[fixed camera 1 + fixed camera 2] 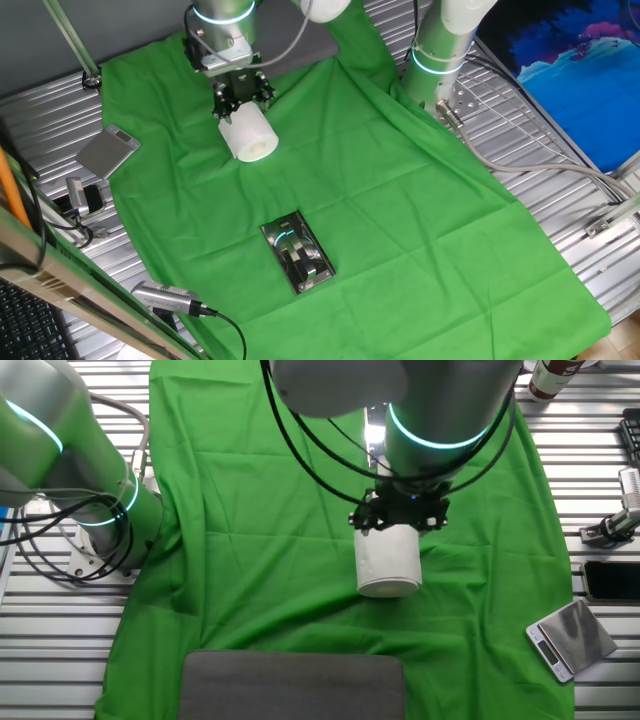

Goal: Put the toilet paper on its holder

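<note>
The toilet paper (249,133) is a white roll hanging from my gripper (243,98) over the far left part of the green cloth. The black fingers are shut on the roll's upper end. In the other fixed view the roll (389,560) hangs below the gripper (400,520) at the cloth's middle. The holder (297,254), a shiny chrome plate with a bar, lies flat on the cloth nearer the front, well apart from the roll. In the other fixed view only a bright sliver of the holder (375,428) shows behind my arm.
A dull grey plate (108,152) lies left of the cloth, also seen in the other fixed view (570,633). A second arm's base (438,55) stands at the back right. A dark grey pad (295,685) lies at the cloth's edge. Cables and clamps (170,300) line the front left.
</note>
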Tool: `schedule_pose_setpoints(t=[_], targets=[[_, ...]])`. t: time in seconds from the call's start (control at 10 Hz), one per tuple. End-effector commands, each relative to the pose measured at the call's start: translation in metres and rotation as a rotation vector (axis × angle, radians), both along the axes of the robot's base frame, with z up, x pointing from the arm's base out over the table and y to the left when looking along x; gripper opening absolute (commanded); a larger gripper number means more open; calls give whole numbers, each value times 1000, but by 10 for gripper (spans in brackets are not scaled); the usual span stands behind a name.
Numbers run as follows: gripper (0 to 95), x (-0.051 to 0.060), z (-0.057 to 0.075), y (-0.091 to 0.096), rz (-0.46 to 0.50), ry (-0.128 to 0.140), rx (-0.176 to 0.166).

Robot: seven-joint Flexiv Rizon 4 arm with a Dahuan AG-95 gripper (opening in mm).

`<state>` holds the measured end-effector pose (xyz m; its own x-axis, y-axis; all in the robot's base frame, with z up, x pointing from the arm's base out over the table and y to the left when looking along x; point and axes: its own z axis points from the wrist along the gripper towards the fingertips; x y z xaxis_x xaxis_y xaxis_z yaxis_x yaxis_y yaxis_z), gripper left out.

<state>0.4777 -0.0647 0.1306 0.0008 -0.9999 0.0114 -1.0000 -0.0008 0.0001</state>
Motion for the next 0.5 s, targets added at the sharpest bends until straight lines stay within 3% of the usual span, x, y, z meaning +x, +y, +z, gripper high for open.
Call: schedule_pose_setpoints(t=[0.1,0.5], targets=[[950,-1,-10,-5,2,-8,0],[950,2,-24,-11,-2,-14,0]])
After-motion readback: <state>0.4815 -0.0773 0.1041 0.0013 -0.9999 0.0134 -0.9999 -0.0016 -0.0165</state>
